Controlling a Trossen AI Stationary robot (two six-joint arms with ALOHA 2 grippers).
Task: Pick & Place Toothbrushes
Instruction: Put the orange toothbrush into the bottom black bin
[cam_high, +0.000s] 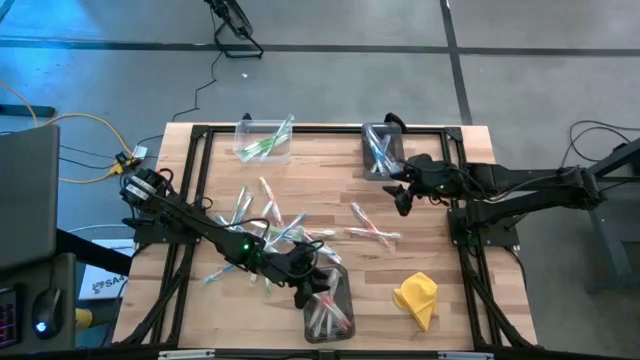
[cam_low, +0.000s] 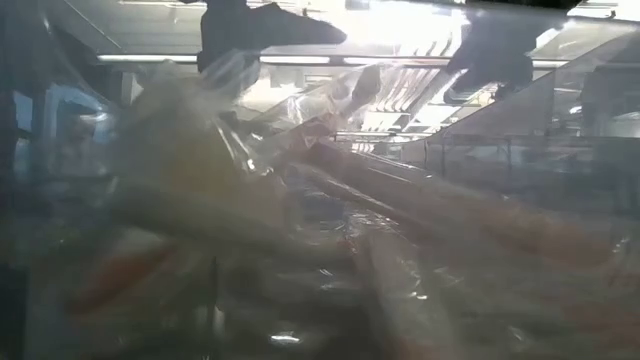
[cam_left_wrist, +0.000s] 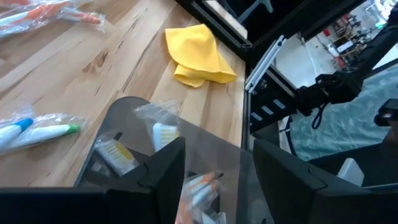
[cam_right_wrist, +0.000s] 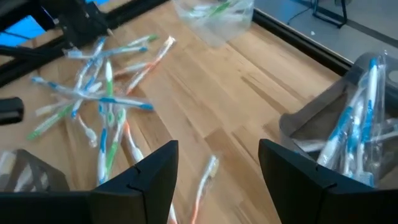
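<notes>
Wrapped white toothbrushes (cam_high: 268, 226) with green, blue and orange accents lie loose on the middle of the table. My left gripper (cam_high: 314, 292) (cam_left_wrist: 214, 165) hangs open over the near clear bin (cam_high: 330, 308), which holds orange-accented toothbrushes (cam_left_wrist: 200, 185); one of these shows below the gap between the fingers. My right gripper (cam_high: 402, 203) (cam_right_wrist: 217, 163) stands open above the table, beside the far bin of blue toothbrushes (cam_high: 380, 150) (cam_right_wrist: 348, 134). Below it an orange toothbrush (cam_right_wrist: 204, 180) lies on the wood.
A third bin (cam_high: 265, 140) with green toothbrushes stands at the far left. A yellow cloth (cam_high: 418, 298) (cam_left_wrist: 198, 56) lies crumpled near the right front corner. A dark frame (cam_high: 200, 180) borders the table. In the low view, wrapped toothbrushes (cam_low: 300, 200) fill the picture close up.
</notes>
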